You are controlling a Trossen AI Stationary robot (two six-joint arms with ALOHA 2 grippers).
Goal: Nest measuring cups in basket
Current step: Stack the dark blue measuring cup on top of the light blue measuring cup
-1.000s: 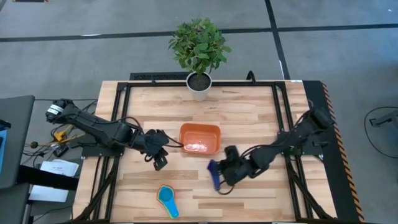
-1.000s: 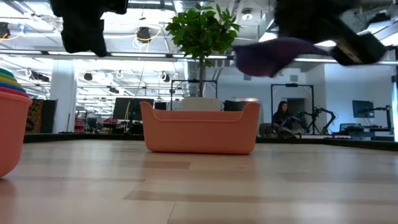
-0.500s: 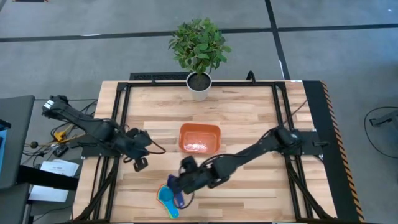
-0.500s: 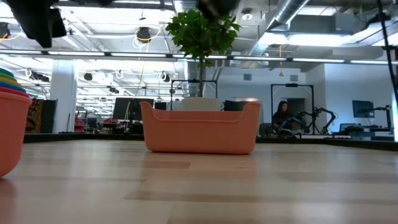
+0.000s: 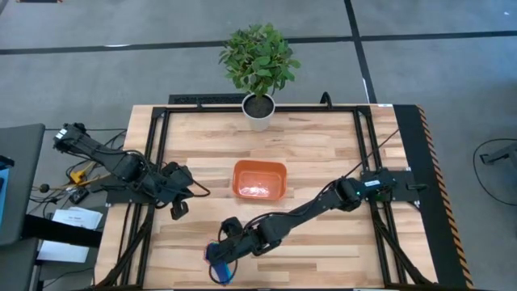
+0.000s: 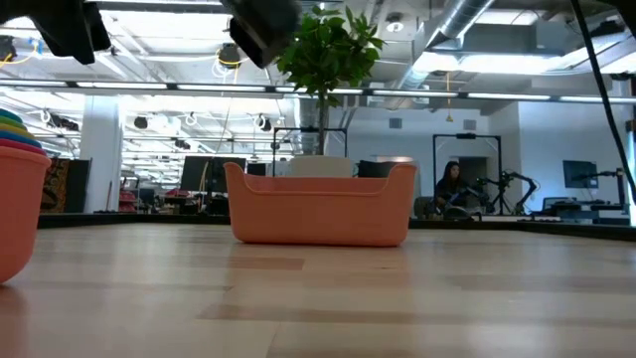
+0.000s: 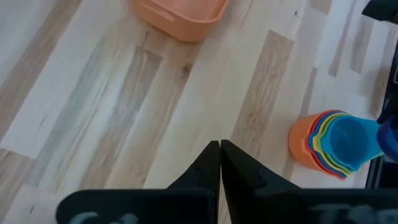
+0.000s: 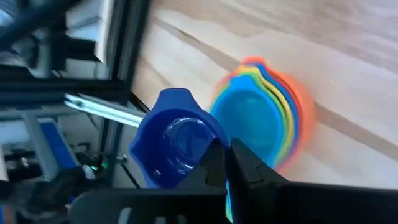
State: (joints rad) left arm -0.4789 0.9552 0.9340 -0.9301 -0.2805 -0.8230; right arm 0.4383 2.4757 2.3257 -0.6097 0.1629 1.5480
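A stack of nested cups (image 8: 264,118), orange outermost and light blue innermost, stands on the table near its near edge (image 5: 221,273) (image 7: 333,144); its edge shows at the low view's left (image 6: 15,189). My right gripper (image 8: 227,162) (image 5: 223,250) reaches over the stack, shut on a dark blue cup (image 8: 177,146) (image 5: 212,253). The orange basket (image 5: 259,179) (image 6: 318,204) (image 7: 180,15) sits mid-table with no cup showing in it. My left gripper (image 7: 220,152) (image 5: 178,208) hangs shut, left of the basket. My right gripper pinches the dark blue cup at the rim side (image 8: 208,152) nearest the fingers; the fingers hide whether that part is the handle. They slant down from the table's right. The cup is lifted clear, mouth up, beside and just above the stack.
A white pot with a green plant (image 5: 258,109) stands at the far edge behind the basket. Black frame rails (image 5: 153,162) run along both sides of the table. Bare wood lies between the basket and the stack. A person sits far back in the room (image 6: 449,189).
My right gripper has carried the dark blue cup from right of the table's middle toward the near-left, to the stack of cups. My left gripper has drawn back a little toward the table's left edge, staying shut.
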